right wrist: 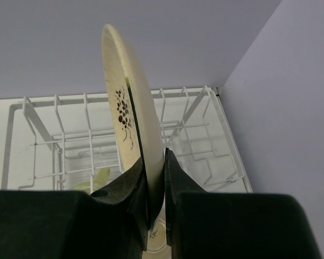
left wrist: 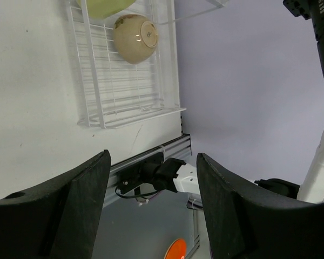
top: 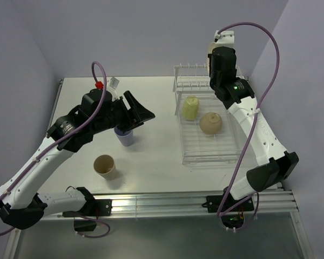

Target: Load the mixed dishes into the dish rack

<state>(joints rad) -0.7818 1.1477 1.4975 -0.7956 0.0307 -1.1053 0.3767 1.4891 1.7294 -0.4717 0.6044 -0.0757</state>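
Two dishes, the yellow-green mug (top: pixel 190 108) and the upturned bowl (top: pixel 210 123), lie in the dish rack (top: pixel 183 157) by the table's (top: pixel 151 162) right edge. Right gripper (right wrist: pixel 154 159) clamps the cream plate (right wrist: pixel 121 91) on edge at the rack's far prongs. Left gripper (left wrist: pixel 152 162) hangs released next to the lavender tumbler (top: pixel 125 137). Tan tumbler (top: pixel 105 166) stands near the front edge.

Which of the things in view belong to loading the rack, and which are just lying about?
Part of the job:
- dish rack
- yellow-green mug and bowl, both in the rack
- cream plate, held upright
- lavender tumbler and tan tumbler, both outside the rack

Not part of it:
- aluminium rail along the near edge
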